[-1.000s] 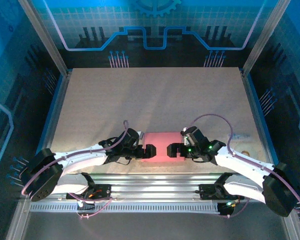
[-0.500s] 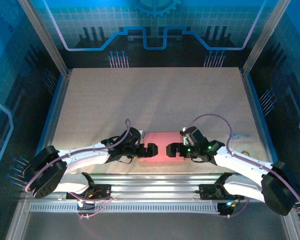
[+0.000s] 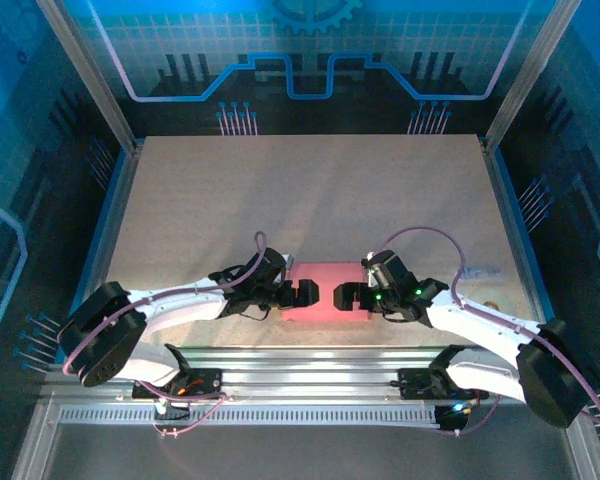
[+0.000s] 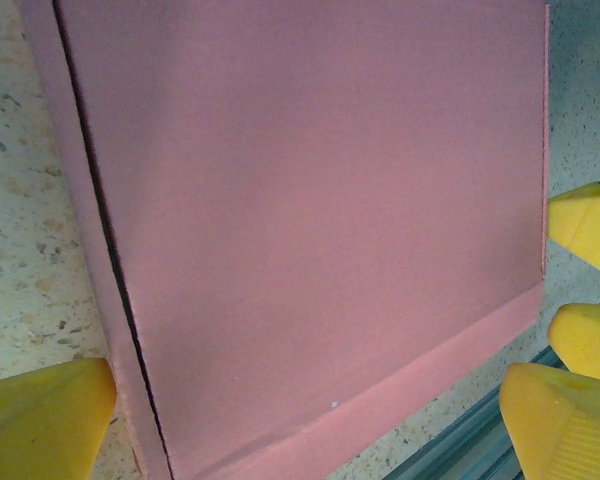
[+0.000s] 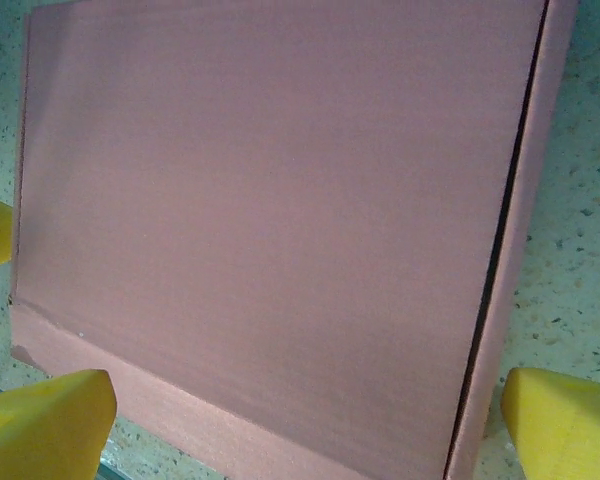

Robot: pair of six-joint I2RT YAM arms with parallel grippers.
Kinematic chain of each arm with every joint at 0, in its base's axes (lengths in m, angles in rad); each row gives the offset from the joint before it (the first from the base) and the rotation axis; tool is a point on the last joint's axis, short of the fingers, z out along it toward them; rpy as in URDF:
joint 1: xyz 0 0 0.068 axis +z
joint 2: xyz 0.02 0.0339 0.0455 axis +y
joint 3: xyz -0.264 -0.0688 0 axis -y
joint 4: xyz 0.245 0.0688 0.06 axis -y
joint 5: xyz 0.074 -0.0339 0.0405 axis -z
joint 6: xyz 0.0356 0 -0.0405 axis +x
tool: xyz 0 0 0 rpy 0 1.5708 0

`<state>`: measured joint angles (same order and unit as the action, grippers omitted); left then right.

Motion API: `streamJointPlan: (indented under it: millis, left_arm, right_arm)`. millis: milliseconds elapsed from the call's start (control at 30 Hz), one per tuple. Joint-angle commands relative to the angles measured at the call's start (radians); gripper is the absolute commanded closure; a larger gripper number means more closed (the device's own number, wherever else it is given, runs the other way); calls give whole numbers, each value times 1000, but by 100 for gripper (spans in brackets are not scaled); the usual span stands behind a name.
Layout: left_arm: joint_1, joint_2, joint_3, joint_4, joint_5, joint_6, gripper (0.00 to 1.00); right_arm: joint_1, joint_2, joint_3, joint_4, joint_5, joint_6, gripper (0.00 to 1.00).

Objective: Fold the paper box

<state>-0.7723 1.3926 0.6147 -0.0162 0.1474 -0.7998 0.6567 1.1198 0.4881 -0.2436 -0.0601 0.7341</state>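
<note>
Speckled table (image 3: 310,190) under paper box (image 3: 325,275); box flat, pink face up. Left gripper (image 3: 305,293) over box's left end, jaws apart. Right gripper (image 3: 344,295) over box's right end, jaws apart.

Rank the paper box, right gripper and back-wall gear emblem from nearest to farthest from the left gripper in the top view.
1. The paper box, just beneath the left gripper.
2. The right gripper, across the box, to the right.
3. The gear emblem, on the far back wall.
</note>
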Motion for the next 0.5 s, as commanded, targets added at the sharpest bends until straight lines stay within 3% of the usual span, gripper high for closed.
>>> streamJointPlan:
  millis: [0,467]
  left_arm:
    - [16,9,31,3,-2,38,1]
    - [28,31,40,38,33,40,1]
  right_arm:
    - [-18,8,10,20,3,-19,0]
    - [-25,33,23,36,-30,-41,0]
